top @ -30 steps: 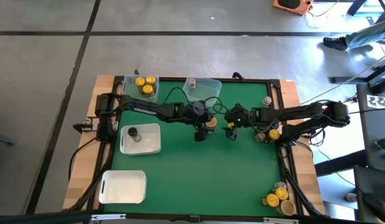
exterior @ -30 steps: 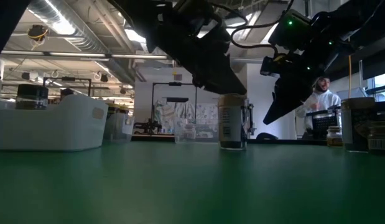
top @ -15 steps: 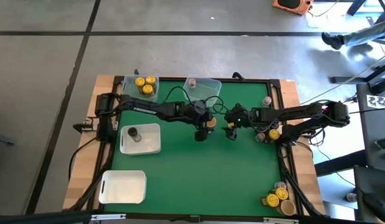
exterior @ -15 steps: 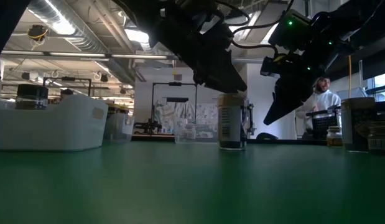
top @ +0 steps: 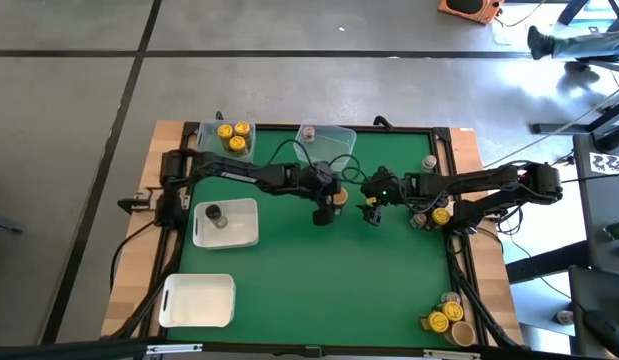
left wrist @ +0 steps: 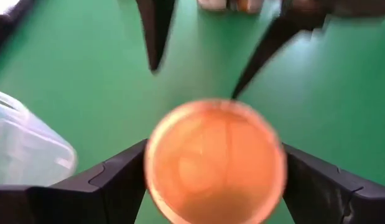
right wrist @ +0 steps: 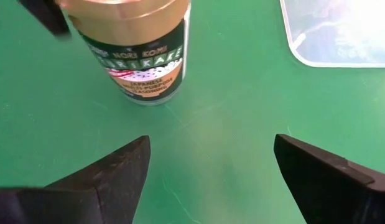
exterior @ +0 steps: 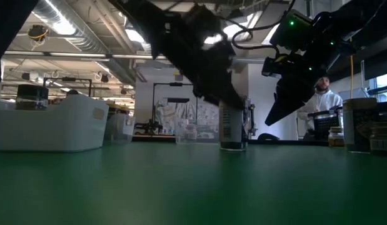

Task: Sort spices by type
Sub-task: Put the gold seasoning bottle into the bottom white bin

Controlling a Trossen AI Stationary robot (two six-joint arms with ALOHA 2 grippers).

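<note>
A spice jar with a wide tan lid (left wrist: 216,168) stands upright on the green mat near the table's middle (top: 339,197); the right wrist view shows its label (right wrist: 139,62). My left gripper (top: 328,207) is open and lowered over it from the table's left, one finger at each side of the lid (left wrist: 120,177), hiding the jar's top in the low view (exterior: 219,94). My right gripper (top: 372,213) hangs open just right of the jar, above the mat, with nothing between its fingers (right wrist: 211,146).
At the far edge stand a clear tub with yellow-lidded jars (top: 232,138) and a clear tub (top: 334,140) holding a grey-pink-lidded jar. A white tray (top: 239,228) holds a dark-lidded jar; another tray (top: 198,300) is near left. More jars stand at the right (top: 441,214) and near right (top: 447,320).
My left gripper has sunk a little toward the tan-lidded jar and now covers its lid in the low view, where it earlier hung just above and left of it. The jar has stayed in place.
</note>
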